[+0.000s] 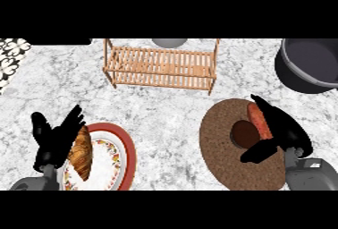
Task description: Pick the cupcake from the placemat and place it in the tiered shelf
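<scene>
The cupcake [249,130], dark brown, lies on the round brown placemat [221,152] at the right of the counter. My right hand [289,133] is open beside it: the fingers run along its far right side and the thumb curls in below it, so part of it is hidden. The wooden slatted tiered shelf [160,67] stands at the back centre, well apart from the hand. At the lower left my left hand [56,138] rests open with its fingers up, over the edge of a plate.
A red-rimmed patterned plate [128,154] with a croissant [82,154] lies at the lower left. A large dark grey pot [310,65] stands at the back right. A grey bowl [170,43] shows behind the shelf.
</scene>
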`<state>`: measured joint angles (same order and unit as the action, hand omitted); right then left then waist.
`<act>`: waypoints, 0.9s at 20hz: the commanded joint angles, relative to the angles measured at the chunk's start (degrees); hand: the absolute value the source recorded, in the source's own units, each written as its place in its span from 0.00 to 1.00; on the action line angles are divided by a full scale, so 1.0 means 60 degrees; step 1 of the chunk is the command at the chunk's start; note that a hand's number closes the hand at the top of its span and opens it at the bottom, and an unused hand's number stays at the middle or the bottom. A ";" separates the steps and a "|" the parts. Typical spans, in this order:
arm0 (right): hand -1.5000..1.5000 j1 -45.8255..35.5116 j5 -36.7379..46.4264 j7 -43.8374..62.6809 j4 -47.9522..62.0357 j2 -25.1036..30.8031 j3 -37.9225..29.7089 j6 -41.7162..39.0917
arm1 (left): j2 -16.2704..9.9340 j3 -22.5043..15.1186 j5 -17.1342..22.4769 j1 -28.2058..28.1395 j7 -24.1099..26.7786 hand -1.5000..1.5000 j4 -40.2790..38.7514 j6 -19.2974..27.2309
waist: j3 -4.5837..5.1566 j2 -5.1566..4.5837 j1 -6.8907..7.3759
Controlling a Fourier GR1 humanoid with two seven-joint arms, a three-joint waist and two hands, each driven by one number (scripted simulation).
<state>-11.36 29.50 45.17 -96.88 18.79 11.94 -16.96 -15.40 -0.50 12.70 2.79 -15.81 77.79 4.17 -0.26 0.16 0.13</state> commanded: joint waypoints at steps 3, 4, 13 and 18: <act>0.00 0.0517 0.1260 0.0406 -0.0294 -0.0692 0.0574 0.0278 | 0.0304 -0.0008 -0.0297 -0.0240 -0.0102 0.50 0.0272 -0.0080 | 0.0044 -0.0018 -0.0018; 0.00 0.0405 0.1190 -0.1023 0.1046 -0.0279 -0.0005 0.0609 | 0.0324 0.0128 -0.0242 -0.0332 0.0406 0.50 -0.0332 -0.0323 | 0.0043 -0.0032 -0.0004; 0.00 -0.0790 0.2114 -0.1000 0.2273 -0.1062 -0.0216 0.0742 | 0.0378 0.0343 -0.0328 -0.0633 -0.0602 0.50 0.0894 -0.0317 | 0.0041 -0.0023 0.0044; 0.00 -0.0470 0.2605 -0.2765 0.3918 -0.1429 -0.0420 0.2204 | 0.0442 0.0605 -0.0488 0.0311 -0.0407 0.50 -0.0202 -0.0560 | 0.0041 -0.0036 0.0010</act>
<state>-12.66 43.11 33.16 -80.61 12.52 10.04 -7.95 -12.53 2.05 9.77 2.37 -16.42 77.92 1.50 -0.04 0.09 0.17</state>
